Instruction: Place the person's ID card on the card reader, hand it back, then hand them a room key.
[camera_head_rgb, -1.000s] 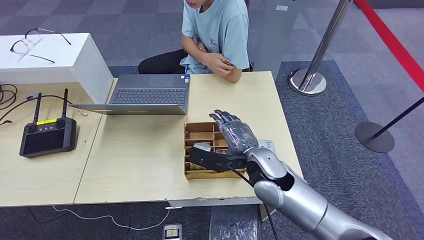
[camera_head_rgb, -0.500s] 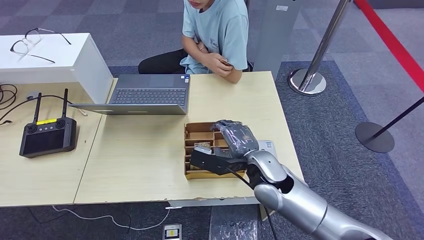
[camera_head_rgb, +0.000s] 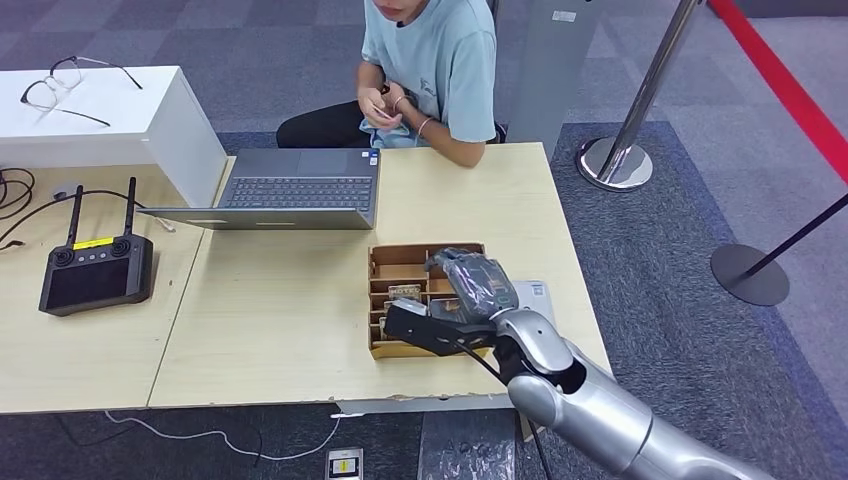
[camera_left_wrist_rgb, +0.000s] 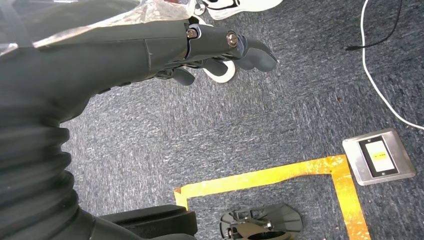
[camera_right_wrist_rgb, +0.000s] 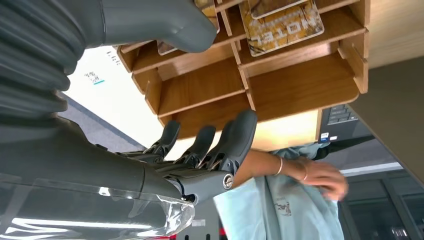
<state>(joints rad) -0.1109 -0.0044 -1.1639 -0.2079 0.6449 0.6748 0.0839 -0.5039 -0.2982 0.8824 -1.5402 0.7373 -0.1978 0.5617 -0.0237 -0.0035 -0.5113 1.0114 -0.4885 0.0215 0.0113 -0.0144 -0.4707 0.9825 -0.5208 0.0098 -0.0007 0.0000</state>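
A wooden compartment box (camera_head_rgb: 400, 262) stands on the light wood table (camera_head_rgb: 280, 300), with hotel key cards (camera_head_rgb: 405, 292) in its near slots. My right hand (camera_head_rgb: 470, 285) hovers over the box's right side, fingers bent downward. In the right wrist view its thumb (camera_right_wrist_rgb: 165, 22) lies next to a key card (camera_right_wrist_rgb: 280, 25) marked HOTEL, and its fingers (camera_right_wrist_rgb: 225, 145) stay well apart from the thumb over bare compartments (camera_right_wrist_rgb: 295, 80), holding nothing. A white card reader (camera_head_rgb: 535, 291) peeks out right of the hand. My left hand (camera_left_wrist_rgb: 200, 45) hangs over the carpet, holding nothing.
A person in a light blue shirt (camera_head_rgb: 430, 60) sits across the table, both hands held in front of the belly. An open laptop (camera_head_rgb: 290, 190) lies left of the box. A black controller (camera_head_rgb: 95, 270) and a white cabinet (camera_head_rgb: 100, 115) with glasses stand far left. Barrier posts (camera_head_rgb: 620, 160) stand right.
My right hand's fingers have bent down over the box from outstretched. The person has brought both hands together in front of the belly.
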